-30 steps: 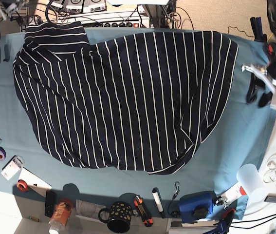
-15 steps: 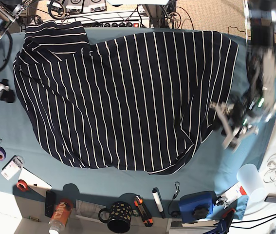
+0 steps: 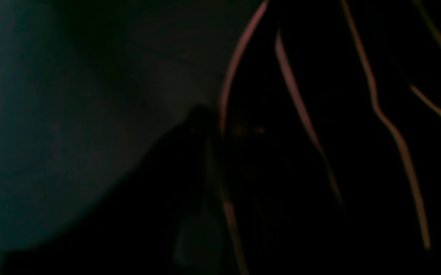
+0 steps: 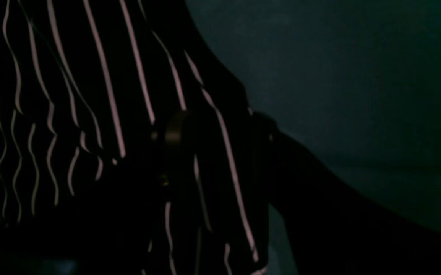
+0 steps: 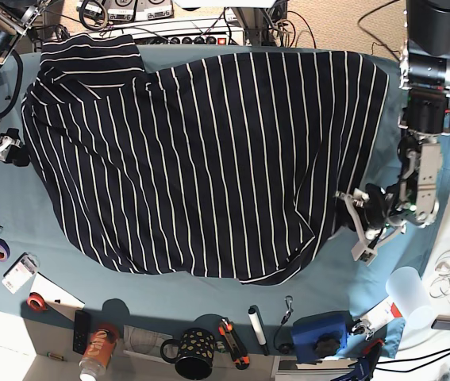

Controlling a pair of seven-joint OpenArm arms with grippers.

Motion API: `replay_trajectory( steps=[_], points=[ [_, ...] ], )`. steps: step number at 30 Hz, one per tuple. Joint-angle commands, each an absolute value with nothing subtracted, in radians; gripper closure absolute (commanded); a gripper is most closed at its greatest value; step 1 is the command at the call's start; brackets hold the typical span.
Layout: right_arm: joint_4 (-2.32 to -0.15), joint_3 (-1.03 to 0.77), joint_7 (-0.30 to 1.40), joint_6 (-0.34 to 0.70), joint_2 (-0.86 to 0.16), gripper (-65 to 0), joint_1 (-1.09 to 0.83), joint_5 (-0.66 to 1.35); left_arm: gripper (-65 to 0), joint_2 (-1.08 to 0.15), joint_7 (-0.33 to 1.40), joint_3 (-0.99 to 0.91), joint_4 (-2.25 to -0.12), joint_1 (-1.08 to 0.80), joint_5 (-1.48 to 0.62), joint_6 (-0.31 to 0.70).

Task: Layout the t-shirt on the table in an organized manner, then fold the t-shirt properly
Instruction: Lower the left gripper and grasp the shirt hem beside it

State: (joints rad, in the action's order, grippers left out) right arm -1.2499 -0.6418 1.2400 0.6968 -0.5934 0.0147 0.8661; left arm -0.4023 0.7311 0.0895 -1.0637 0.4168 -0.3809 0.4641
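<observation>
Shirt [image 5: 209, 159] lies spread on the table [image 5: 383, 254]; left gripper [image 5: 350, 214] pinches its hem, right gripper [image 5: 14, 155], jaws part open, hovers above the opposite edge.

A workshop or lab: tape rolls [image 5: 1, 250], a cutter [image 5: 233, 344], a mug [image 5: 190, 352] and cables [image 5: 209, 24] edge the cloth-covered tabletop [image 5: 383, 262].
</observation>
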Motion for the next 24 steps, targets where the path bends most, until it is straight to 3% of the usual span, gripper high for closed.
replay_trajectory(
  steps=[1, 7, 14, 20, 22, 24],
  points=[
    [-1.264, -0.649, 1.216, 0.698, -0.624, -24.0, 0.029, 0.883, 0.0, -0.409, 0.739, 0.089, -1.062, 0.429, -0.356, 0.461],
    [-1.264, -0.649, 1.196, 0.698, -0.624, -24.0, 0.031, 0.836, 0.0, -0.442, 0.679, 0.088, -1.062, 0.448, -0.311, 0.263],
    [-1.264, -0.649, 1.196, 0.698, -0.624, -24.0, 0.031, 0.836, 0.0, -0.517, 0.682, 0.075, -1.062, 0.479, -0.303, 0.148],
    [-1.264, -0.649, 1.196, 0.698, -0.624, -24.0, 0.030, 0.836, 0.0, -0.519, 0.687, -0.066, -1.062, 0.451, -0.310, 0.166],
    [-1.264, -0.649, 1.195, 0.698, -0.624, -24.0, 0.031, 0.837, 0.0, -0.516, 0.702, -0.106, -1.062, 0.443, -0.339, 0.226],
    [-1.264, -0.649, 1.195, 0.698, -0.624, -24.0, 0.031, 0.837, -11.4, -0.516, 0.733, -0.126, -1.062, 0.445, -0.345, 0.317]
  ],
)
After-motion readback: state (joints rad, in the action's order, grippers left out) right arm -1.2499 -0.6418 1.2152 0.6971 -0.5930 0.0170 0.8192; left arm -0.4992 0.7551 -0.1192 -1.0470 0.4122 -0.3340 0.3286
